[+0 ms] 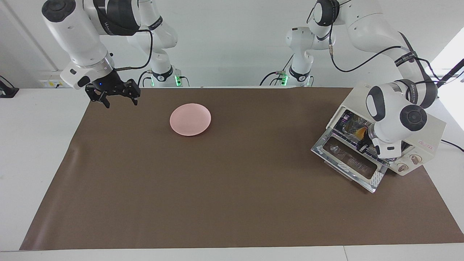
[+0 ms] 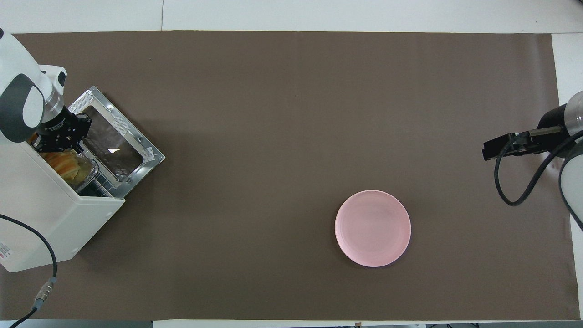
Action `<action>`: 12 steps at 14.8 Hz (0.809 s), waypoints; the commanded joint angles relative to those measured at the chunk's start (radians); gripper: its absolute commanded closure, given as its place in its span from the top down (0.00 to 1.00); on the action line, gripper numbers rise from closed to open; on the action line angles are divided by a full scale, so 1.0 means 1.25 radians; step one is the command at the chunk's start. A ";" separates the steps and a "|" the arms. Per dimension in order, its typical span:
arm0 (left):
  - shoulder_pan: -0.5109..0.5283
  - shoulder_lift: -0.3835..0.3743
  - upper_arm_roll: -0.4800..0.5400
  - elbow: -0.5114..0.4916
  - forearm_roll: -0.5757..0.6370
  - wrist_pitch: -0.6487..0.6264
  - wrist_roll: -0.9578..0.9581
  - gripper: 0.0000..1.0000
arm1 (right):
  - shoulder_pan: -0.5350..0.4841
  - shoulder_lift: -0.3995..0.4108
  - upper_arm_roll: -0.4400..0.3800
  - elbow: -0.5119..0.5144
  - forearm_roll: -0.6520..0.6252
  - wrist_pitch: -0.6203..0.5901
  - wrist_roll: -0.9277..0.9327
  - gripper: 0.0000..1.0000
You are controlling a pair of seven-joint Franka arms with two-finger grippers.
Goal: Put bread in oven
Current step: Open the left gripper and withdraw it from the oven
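Observation:
The cream-white oven [image 1: 429, 136] stands at the left arm's end of the table with its glass door [image 1: 348, 161] dropped open. In the overhead view the oven [image 2: 41, 214] and its door [image 2: 114, 141] show too. The yellow-orange bread [image 2: 63, 164] lies inside the oven mouth on a silver foil tray [image 2: 89, 173]; a bit of the bread [image 1: 360, 132] shows in the facing view. My left gripper [image 2: 48, 146] reaches into the oven mouth right over the bread, mostly hidden by its wrist [image 1: 393, 119]. My right gripper [image 1: 119, 100] is open and empty, waiting in the air over the mat's edge.
A round pink plate [image 1: 190, 119] lies empty on the brown mat [image 1: 217, 188], toward the right arm's end and near the robots; it also shows in the overhead view [image 2: 372, 228]. The right gripper [image 2: 491, 150] shows at that view's edge. A black cable [image 2: 27, 232] lies beside the oven.

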 commanded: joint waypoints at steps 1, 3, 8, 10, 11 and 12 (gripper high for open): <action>0.004 -0.029 -0.003 -0.046 0.018 0.041 0.043 0.31 | -0.016 -0.010 0.013 -0.006 -0.009 -0.006 -0.014 1.00; 0.004 -0.028 -0.003 -0.041 0.019 0.044 0.045 1.00 | -0.016 -0.010 0.013 -0.006 -0.009 -0.006 -0.014 1.00; -0.018 -0.028 -0.005 -0.011 0.020 0.090 0.086 1.00 | -0.016 -0.010 0.013 -0.006 -0.009 -0.006 -0.014 1.00; -0.034 -0.031 -0.005 0.022 0.019 0.079 0.089 1.00 | -0.016 -0.010 0.013 -0.006 -0.009 -0.006 -0.014 1.00; -0.035 -0.036 -0.008 0.042 0.013 0.071 0.090 1.00 | -0.016 -0.010 0.013 -0.006 -0.009 -0.006 -0.014 1.00; -0.035 -0.045 -0.008 0.052 0.011 0.057 0.101 1.00 | -0.016 -0.010 0.013 -0.006 -0.009 -0.006 -0.014 1.00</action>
